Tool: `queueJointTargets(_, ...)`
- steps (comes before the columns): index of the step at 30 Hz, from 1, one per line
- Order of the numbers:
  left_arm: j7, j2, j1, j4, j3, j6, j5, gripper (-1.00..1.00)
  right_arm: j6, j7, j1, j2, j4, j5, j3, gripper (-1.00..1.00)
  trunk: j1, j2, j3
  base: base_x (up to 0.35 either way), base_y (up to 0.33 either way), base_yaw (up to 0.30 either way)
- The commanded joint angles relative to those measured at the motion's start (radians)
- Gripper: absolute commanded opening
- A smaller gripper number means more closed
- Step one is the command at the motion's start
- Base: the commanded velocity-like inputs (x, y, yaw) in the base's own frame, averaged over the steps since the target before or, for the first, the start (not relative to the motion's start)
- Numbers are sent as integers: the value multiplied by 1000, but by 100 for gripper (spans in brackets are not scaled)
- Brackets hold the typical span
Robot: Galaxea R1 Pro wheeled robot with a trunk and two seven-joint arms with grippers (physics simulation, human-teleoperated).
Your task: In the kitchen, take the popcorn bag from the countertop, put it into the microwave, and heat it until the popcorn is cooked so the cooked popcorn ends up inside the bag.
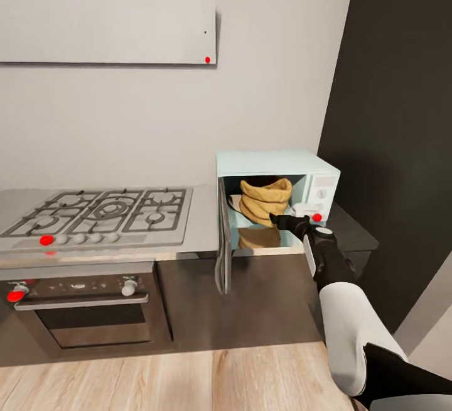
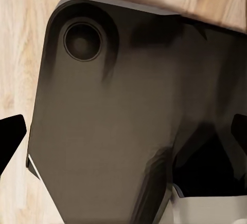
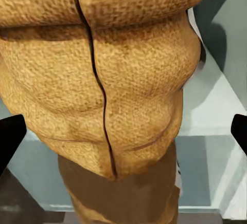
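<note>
- No writing can be read on the microwave (image 1: 279, 163) or on its white panel (image 1: 323, 194); the marks by the knobs are too small to tell.
- The popcorn bag (image 1: 265, 200) sits inside the microwave, and the door (image 1: 223, 241) hangs open.
- The microwave stands on the kitchen counter, beside the hob (image 1: 103, 213).
- The right arm reaches forward, and the right gripper (image 1: 284, 220) is at the microwave's opening, just in front of the bag.
- Its jaws are wide, with the bag (image 3: 103, 80) between them, maybe not touching.
- The left gripper (image 2: 123, 147) points down at the wood floor (image 2: 20, 39), over a dark part of the robot, with its jaws wide too.
</note>
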Motion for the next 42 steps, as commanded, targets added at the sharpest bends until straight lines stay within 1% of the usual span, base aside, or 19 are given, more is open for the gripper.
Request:
queueJointTargets(1, 1, 0, 0, -1, 0, -2, 5, 100, 3, 10, -1, 2, -2, 10, -6, 100, 1, -1, -1, 292, 0, 0)
queueJointTargets(10, 1, 0, 0, -1, 0, -2, 5, 100, 3, 9, -1, 7, 1, 11, -6, 100, 1, -1, -1, 292, 0, 0)
queueJointTargets(17, 1, 0, 0, -1, 0, -2, 5, 100, 3, 8, -1, 12, 28, 12, -5, 100, 1, -1, -1, 288, 0, 0)
queueJointTargets(23, 1, 0, 0, -1, 0, -2, 5, 100, 3, 8, -1, 14, 35, 12, -3, 100, 1, -1, -1, 181, 0, 0)
queueJointTargets(29, 1, -2, 0, -1, 1, -2, 5, 100, 3, 9, -1, 13, 36, 12, -3, 100, 1, -1, -1, -25, -12, 0)
queueJointTargets(37, 2, -3, 0, -1, 3, -3, 5, 100, 5, 9, -1, 10, 36, 15, -4, 100, 1, -1, -1, -282, -81, 0)
queueJointTargets(42, 2, -3, 0, -1, 3, -2, 5, 100, 13, 10, -1, 3, 34, 19, -4, 100, 1, -1, -1, -303, -86, 0)
